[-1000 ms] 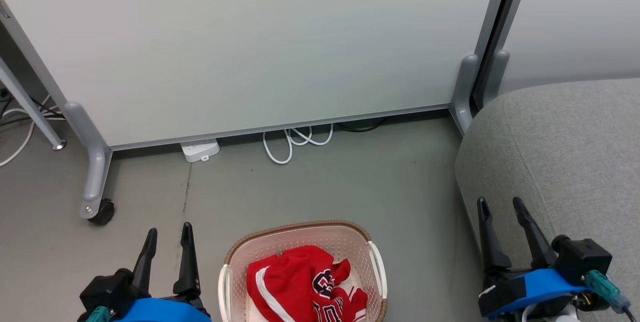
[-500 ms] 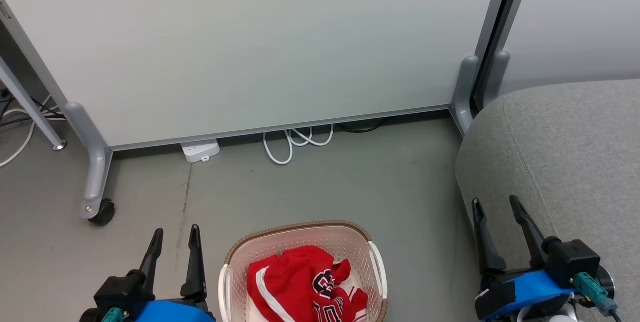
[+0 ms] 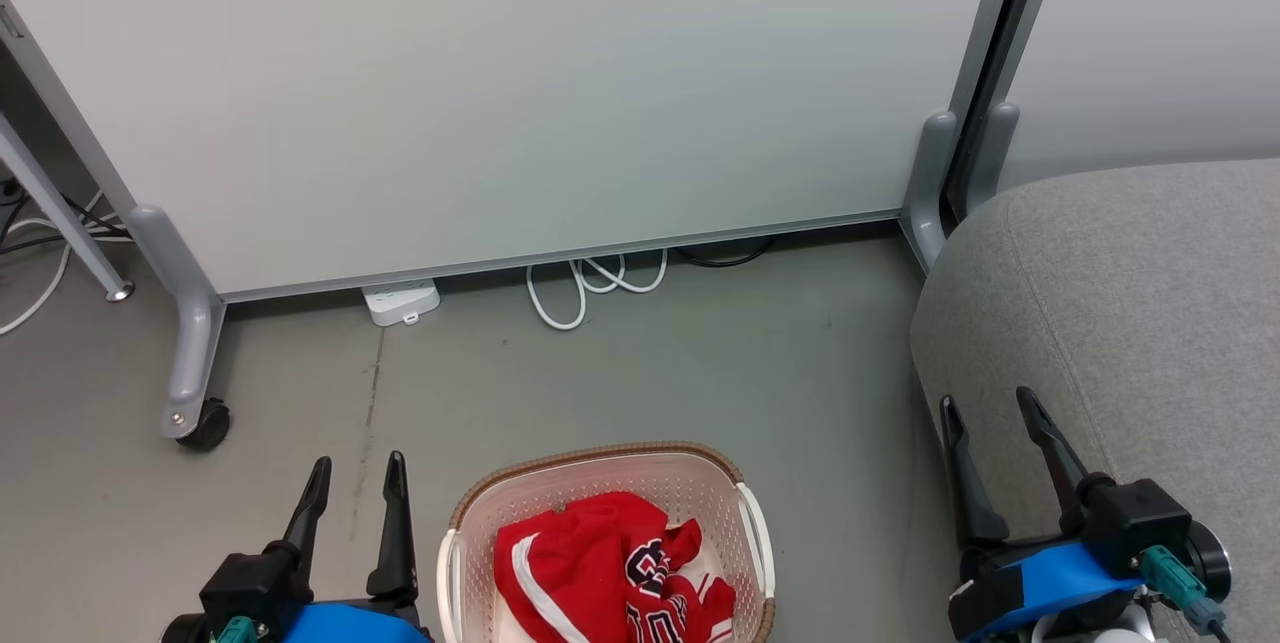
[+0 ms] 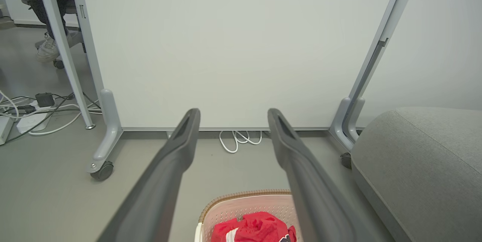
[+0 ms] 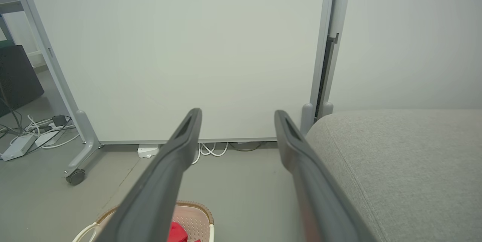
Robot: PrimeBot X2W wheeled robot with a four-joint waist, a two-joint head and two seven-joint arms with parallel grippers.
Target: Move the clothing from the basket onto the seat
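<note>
Partition (image 3: 500, 93), cable coil (image 3: 590, 288), power strip (image 3: 400, 301) beyond basket (image 3: 520, 495)

I see red clothing (image 3: 570, 563) crumpled in the cream basket (image 3: 600, 450), right of my left gripper (image 3: 359, 461); grey seat (image 3: 1150, 303) beside my right gripper (image 3: 985, 398).

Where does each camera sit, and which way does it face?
Head view: on the head, facing down at the basket; left claw and right claw at the bottom.
Left wrist view: on the left wrist, facing along its own fingers to the white panel.
Right wrist view: likewise on the right wrist, seat alongside.
All share basket and panel.
</note>
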